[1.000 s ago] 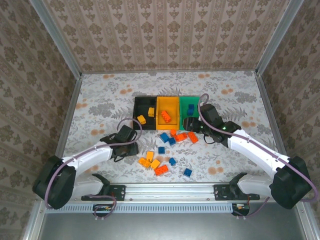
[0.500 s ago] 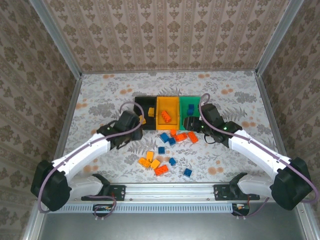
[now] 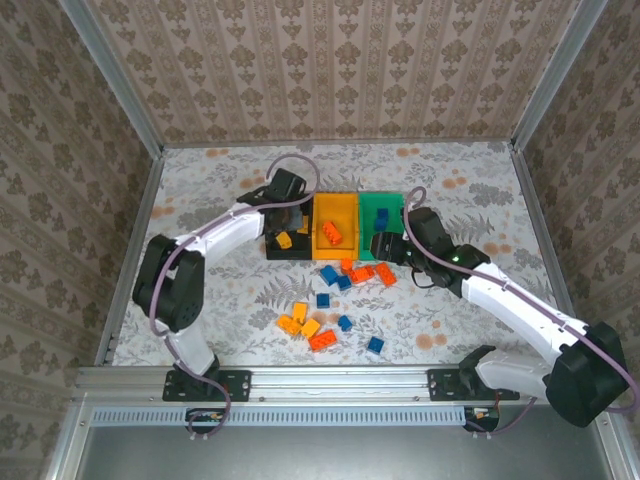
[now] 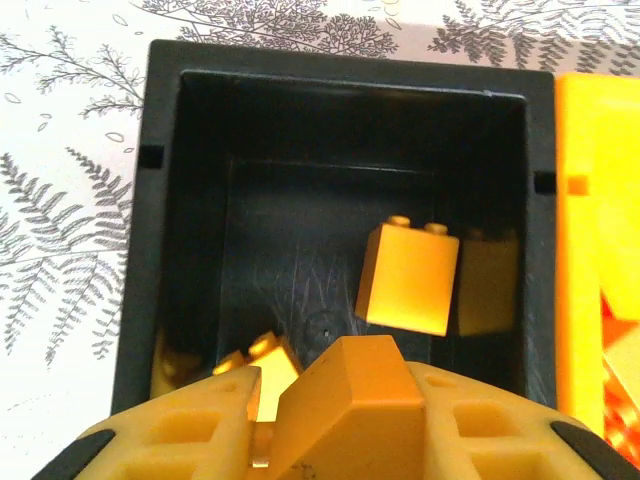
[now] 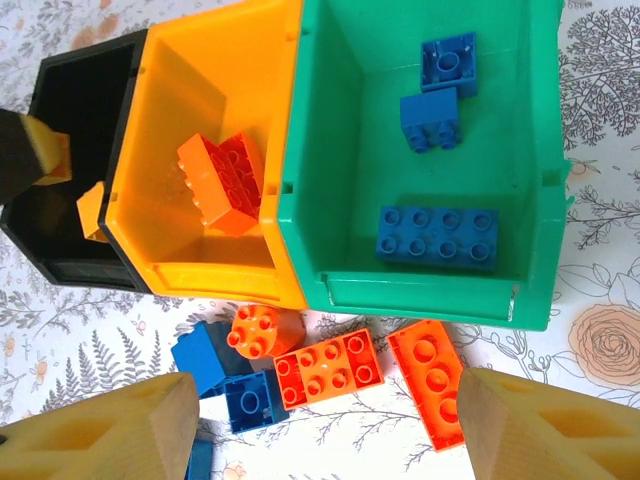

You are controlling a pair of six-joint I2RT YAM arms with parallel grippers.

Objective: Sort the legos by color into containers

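The containers sit joined in a row: black bin [image 3: 273,207], yellow-orange bin [image 3: 337,198], green bin [image 3: 381,200]. My left gripper [image 3: 287,217] hangs over the black bin [image 4: 160,200], shut on a yellow lego [image 4: 345,405]; two more yellow legos [image 4: 408,278] lie inside. The green bin [image 5: 330,140] holds three blue legos [image 5: 437,236], and the yellow-orange bin [image 5: 150,240] holds red-orange legos [image 5: 222,180]. My right gripper [image 5: 330,440] stands open above loose red-orange legos [image 5: 328,372] and blue legos [image 5: 252,402] just in front of the bins.
More loose legos lie on the patterned table nearer the arm bases: yellow ones [image 3: 297,320], a red-orange one [image 3: 322,340] and blue ones [image 3: 375,345]. Wallpapered walls with metal rails enclose the table.
My left arm has swung from the table in front of the bins up and over the black bin, carrying the yellow lego. The right arm has barely moved.
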